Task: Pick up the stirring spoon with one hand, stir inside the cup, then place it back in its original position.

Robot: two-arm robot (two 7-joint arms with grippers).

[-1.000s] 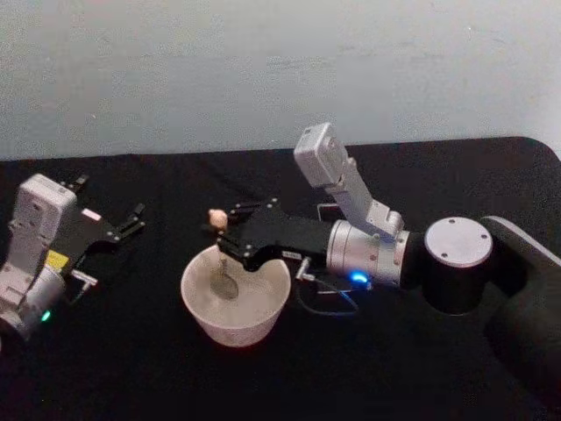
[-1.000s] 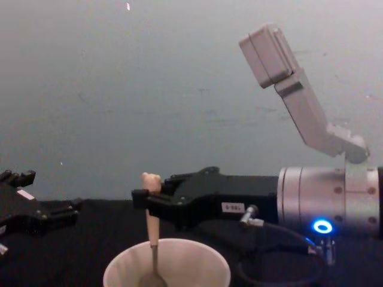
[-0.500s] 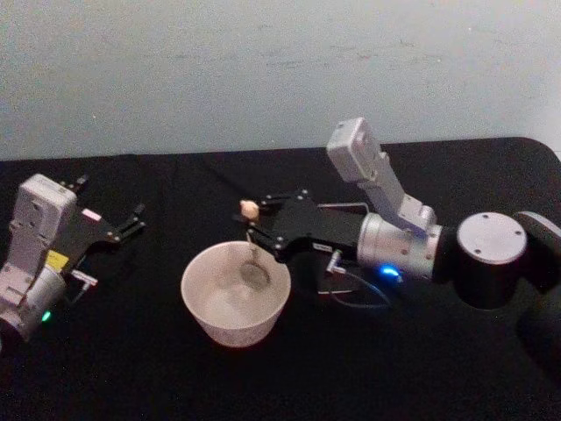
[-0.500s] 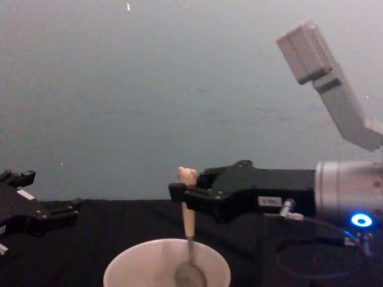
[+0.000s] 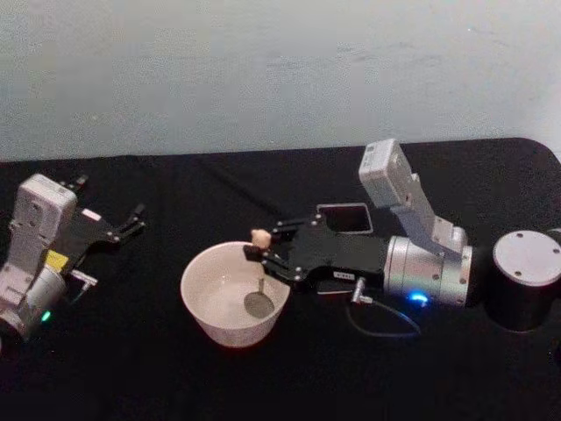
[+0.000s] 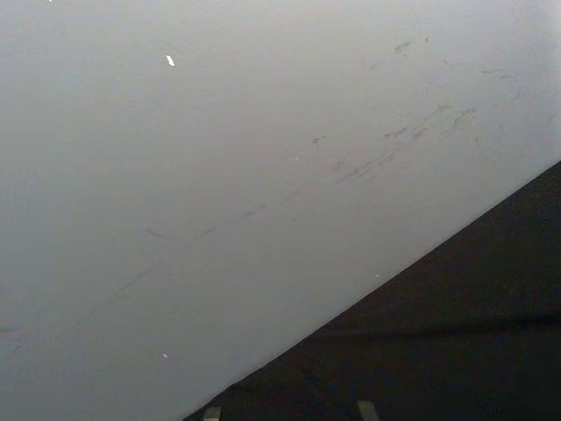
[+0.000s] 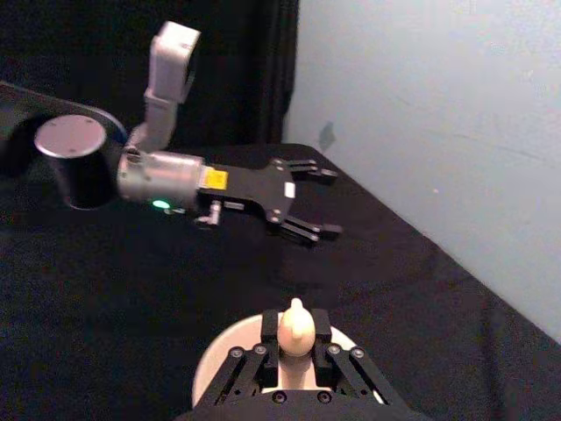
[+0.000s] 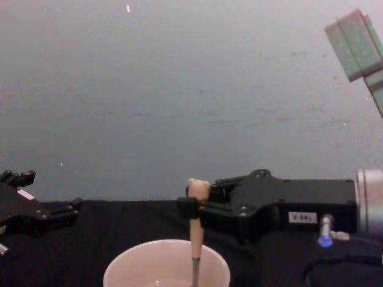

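Looks like a robotics lab bench: a flat table draped in matte black cloth (image 5: 131,373), a bare scuffed pale grey-blue wall (image 5: 263,70) behind (a black curtain (image 7: 254,70) hangs at 1 end), and 2 silver-and-black robot arms (image 5: 429,267) over it.

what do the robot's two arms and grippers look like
The right gripper and left gripper are black with linked fingers, on silver cylindrical wrists, each topped by a grey box camera. The right has a blue light, white label and looping black cable; the left a yellow label and green light.
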